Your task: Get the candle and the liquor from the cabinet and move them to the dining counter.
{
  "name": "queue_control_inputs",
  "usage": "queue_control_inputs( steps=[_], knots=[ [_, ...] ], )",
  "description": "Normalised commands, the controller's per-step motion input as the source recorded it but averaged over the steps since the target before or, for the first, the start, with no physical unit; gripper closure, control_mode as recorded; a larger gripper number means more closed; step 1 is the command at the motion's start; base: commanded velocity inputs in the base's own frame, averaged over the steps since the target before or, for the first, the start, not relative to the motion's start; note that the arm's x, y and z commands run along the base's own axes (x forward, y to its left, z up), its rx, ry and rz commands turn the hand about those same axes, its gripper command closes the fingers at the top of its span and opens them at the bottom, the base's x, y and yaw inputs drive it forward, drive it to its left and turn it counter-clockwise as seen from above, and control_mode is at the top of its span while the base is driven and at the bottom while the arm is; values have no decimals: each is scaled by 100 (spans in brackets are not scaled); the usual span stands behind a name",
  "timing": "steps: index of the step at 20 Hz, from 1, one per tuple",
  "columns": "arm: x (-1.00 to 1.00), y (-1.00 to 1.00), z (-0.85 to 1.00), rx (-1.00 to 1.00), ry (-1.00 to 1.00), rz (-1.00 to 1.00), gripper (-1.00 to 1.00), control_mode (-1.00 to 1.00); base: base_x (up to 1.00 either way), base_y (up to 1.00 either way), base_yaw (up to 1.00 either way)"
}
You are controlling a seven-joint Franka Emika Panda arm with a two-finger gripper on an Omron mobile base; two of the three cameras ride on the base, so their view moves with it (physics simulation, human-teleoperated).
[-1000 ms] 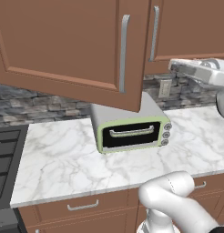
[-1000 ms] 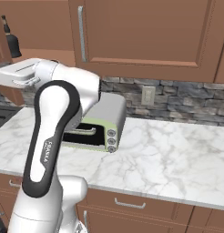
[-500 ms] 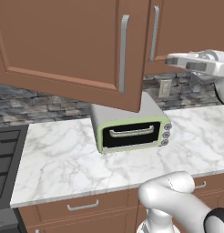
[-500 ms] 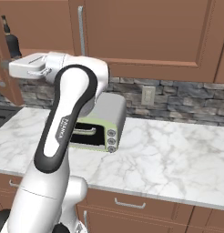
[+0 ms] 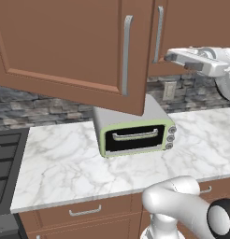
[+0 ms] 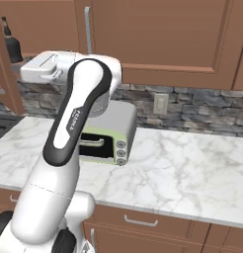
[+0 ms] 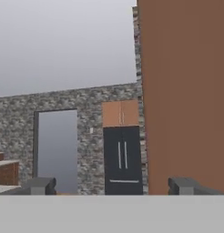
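The brown cabinet door [image 5: 65, 46] stands swung open over the worktop, its silver bar handle [image 5: 127, 53] facing me. My gripper [image 5: 169, 58] hovers at handle height just right of that door's edge, holding nothing. In the hand view its fingertips [image 7: 41, 185] stand far apart, so the gripper [image 7: 112, 186] is open, with a brown panel [image 7: 186, 91] close on the right. The black liquor [image 6: 13, 45] bottle stands inside the cabinet at the upper left, above and behind my hand [image 6: 39, 69]. The candle and the dining counter are out of view.
A pale-green toaster oven [image 5: 134, 133] sits on the marble worktop [image 5: 61, 163] under the open door. A stove [image 5: 4, 158] borders the worktop's left end. A closed cabinet door [image 6: 158, 39] hangs to the right, above a wall socket [image 6: 160, 103].
The jaws are still wide open. The hand has shifted left toward the open door's edge, and the arm has changed its pose.
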Motion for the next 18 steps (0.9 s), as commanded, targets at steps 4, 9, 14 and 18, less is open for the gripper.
queue_control_inputs(
  steps=[4,9,14,18],
  knots=[
    [58,0,-4,0,-1,-1,-100,-100,0,0,0],
    [51,3,-2,0,0,-6,-100,-100,0,0,0],
    [25,18,-7,-1,0,-8,-100,-100,0,0,0],
    [2,43,-15,-5,0,-2,-100,-100,0,0,0]
  ],
)
